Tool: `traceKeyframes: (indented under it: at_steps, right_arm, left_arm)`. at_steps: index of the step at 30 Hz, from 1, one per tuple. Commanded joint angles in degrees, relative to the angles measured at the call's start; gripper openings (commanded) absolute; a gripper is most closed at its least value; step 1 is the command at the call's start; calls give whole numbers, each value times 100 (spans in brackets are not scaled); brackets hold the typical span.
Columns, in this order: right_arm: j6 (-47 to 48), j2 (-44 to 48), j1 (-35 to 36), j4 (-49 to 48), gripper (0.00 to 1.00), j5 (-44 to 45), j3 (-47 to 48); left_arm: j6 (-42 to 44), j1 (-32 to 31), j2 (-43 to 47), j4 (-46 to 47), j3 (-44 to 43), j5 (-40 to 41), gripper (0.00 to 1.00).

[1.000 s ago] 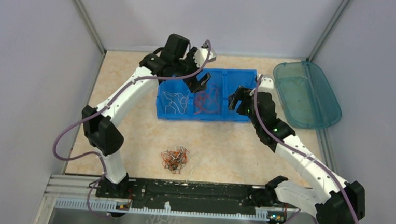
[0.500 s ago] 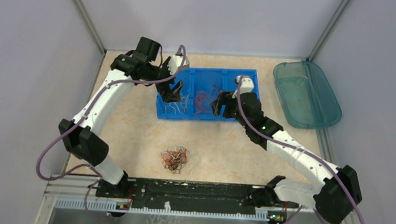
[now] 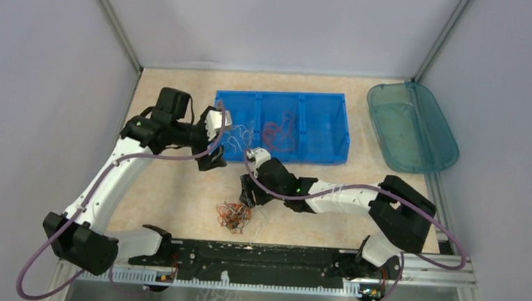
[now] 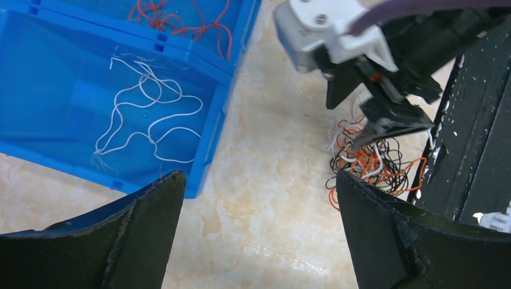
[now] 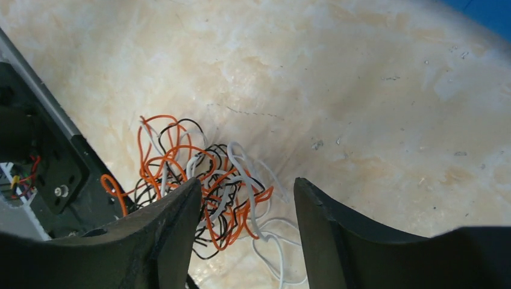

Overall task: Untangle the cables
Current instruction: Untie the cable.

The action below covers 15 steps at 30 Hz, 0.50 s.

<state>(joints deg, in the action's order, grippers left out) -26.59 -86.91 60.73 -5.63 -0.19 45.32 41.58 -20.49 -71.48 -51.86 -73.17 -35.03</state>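
Observation:
A tangle of thin orange, black and white cables (image 3: 235, 216) lies on the table by the near rail. My right gripper (image 3: 247, 198) hangs just above the tangle's far edge. In the right wrist view its jaws (image 5: 247, 183) stand open, with loops of the tangle (image 5: 205, 180) between and below them and nothing pinched. My left gripper (image 3: 213, 163) hovers off the blue bin's near-left corner. It is wide open (image 4: 258, 180) over bare table, with the tangle (image 4: 370, 159) to its right.
The blue three-part bin (image 3: 344, 131) holds loose white cables (image 3: 239, 136) in its left part and red ones (image 3: 280, 132) in the middle. A teal tray (image 3: 411, 126) sits at the far right. The black base rail (image 3: 257, 255) runs just in front of the tangle.
Both arms swung from the bin toward the near side. The right gripper dropped to the tangle and its jaws narrowed a little. The left gripper drew back off the bin.

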Motion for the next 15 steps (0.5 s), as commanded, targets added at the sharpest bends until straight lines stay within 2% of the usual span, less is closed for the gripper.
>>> traceKeyframes:
  at_steps: [1,7,15]
  right_arm:
    - [-138,-298,1,-613,55,1,339]
    - [-150,-335,-8,-831,27,326,341]
    - [-225,268,-55,-992,14,580,118]
  left_arm:
    - [285,11,525,513,658,-284,100]
    - [624,1,1246,824,1535,-450,100]
    - [837,6,1571,898,1878,-467,100]
